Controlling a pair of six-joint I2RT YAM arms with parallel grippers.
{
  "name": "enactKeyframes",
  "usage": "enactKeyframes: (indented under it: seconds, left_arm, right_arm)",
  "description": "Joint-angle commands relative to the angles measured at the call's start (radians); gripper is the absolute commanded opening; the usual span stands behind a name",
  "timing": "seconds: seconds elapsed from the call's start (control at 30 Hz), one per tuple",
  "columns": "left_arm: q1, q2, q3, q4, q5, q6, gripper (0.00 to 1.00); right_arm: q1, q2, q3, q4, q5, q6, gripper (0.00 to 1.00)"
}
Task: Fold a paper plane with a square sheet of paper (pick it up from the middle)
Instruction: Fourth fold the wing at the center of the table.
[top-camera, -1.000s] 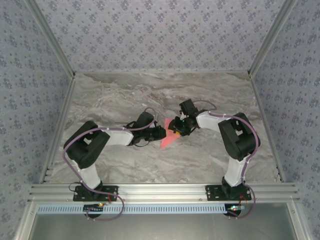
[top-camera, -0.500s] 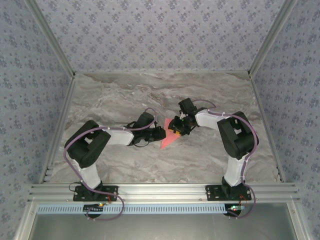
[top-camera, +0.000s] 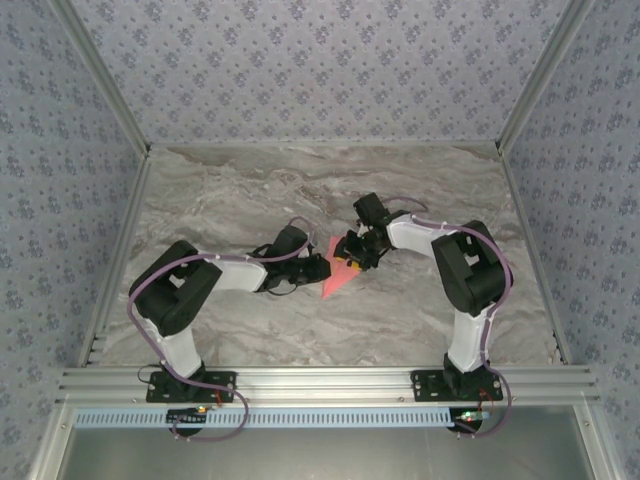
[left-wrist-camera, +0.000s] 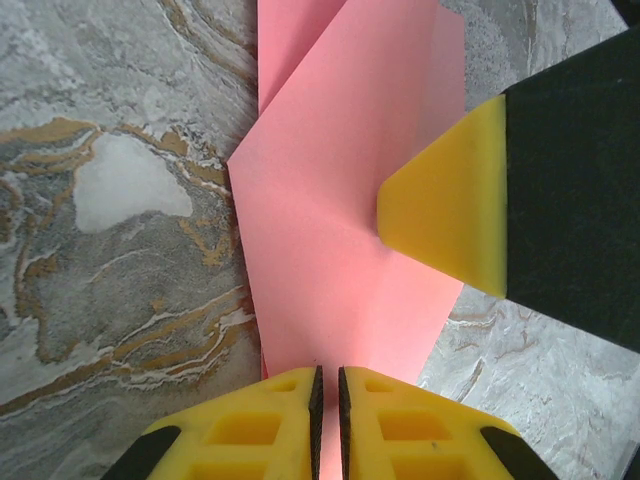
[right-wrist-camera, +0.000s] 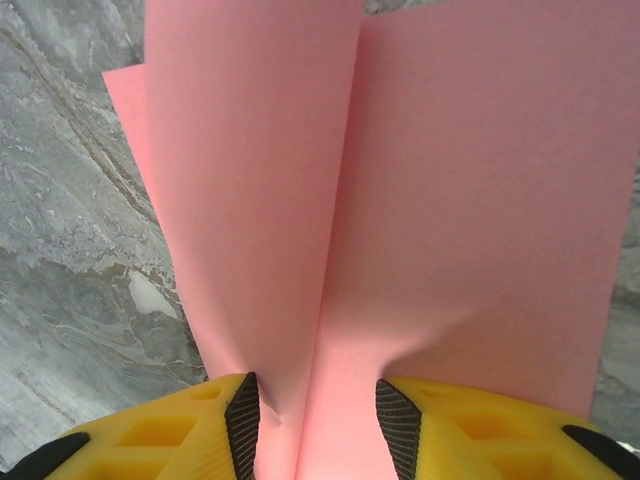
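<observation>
Where the patterned walls (top-camera: 320, 70) close in on three sides, a grey marble-look table (top-camera: 250, 190) with brown veins fills the floor of the cell, and a metal rail (top-camera: 320, 380) runs along its near edge. Both arms are bolted to that rail. The left arm (top-camera: 180, 290) rises from its base, bends at the elbow and reaches low toward the right. The right arm (top-camera: 470, 265) mirrors it, elbow high and forearm angled left and down, so the two wrists meet near the middle of the table.

The left gripper (left-wrist-camera: 328, 375) has its yellow fingers pressed almost together, over the face of the folded pink paper (left-wrist-camera: 340, 230). The right gripper (right-wrist-camera: 318, 390) has its fingers standing apart, with a crease of the paper running up between them. One of its yellow fingertips (left-wrist-camera: 450, 210) rests against the paper's face in the left wrist view.

From above, the paper is a narrow triangle between the grippers. Its long axis runs diagonally, wide end by the grippers and sharp tip pointing near-left.
</observation>
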Motion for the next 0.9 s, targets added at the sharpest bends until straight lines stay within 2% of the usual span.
enactKeyframes:
  seconds: [0.0, 0.23, 0.47, 0.87]
  left_arm:
    - [0.009, -0.002, -0.003, 0.010, 0.018, -0.007, 0.14]
    - [0.020, -0.015, 0.009, 0.007, 0.024, -0.001, 0.15]
    - [0.022, 0.000, 0.018, 0.015, 0.038, -0.002, 0.15]
    - [0.047, -0.088, 0.015, 0.042, 0.082, -0.024, 0.18]
  right_arm:
    - [-0.006, 0.110, -0.060, -0.154, 0.202, 0.009, 0.44]
    - [-0.003, 0.111, -0.065, -0.161, 0.225, 0.021, 0.39]
    - [0.000, 0.116, -0.057, -0.169, 0.230, 0.028, 0.38]
    - [0.007, 0.128, -0.039, -0.189, 0.242, 0.027, 0.38]
